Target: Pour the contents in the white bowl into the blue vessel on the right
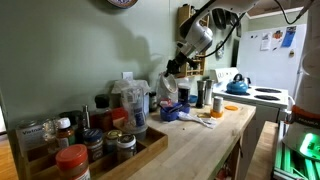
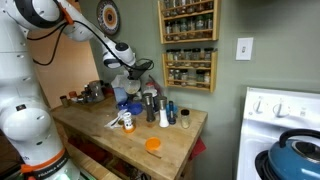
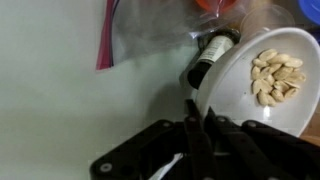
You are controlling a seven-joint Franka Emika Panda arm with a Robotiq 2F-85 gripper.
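In the wrist view my gripper [image 3: 197, 108] is shut on the rim of the white bowl [image 3: 240, 105]. The bowl is held tilted in the air with pale nuts [image 3: 275, 75] lying inside it. In both exterior views the gripper [image 1: 172, 68] [image 2: 127, 78] hangs above the back of the wooden counter. The dark blue vessel [image 1: 170, 113] [image 2: 128, 106] sits on the counter just below it. A blue edge [image 3: 311, 8] shows at the top right corner of the wrist view; I cannot tell what it is.
A wooden tray of spice jars [image 1: 80, 140] and a plastic bag [image 1: 130, 98] stand on the counter. Bottles [image 1: 205, 95] [image 2: 152, 106] stand close to the vessel, one dark bottle [image 3: 210, 55] under the bowl. An orange lid [image 2: 152, 145] lies near the counter edge. A stove with a blue kettle [image 1: 237, 86] is beside the counter.
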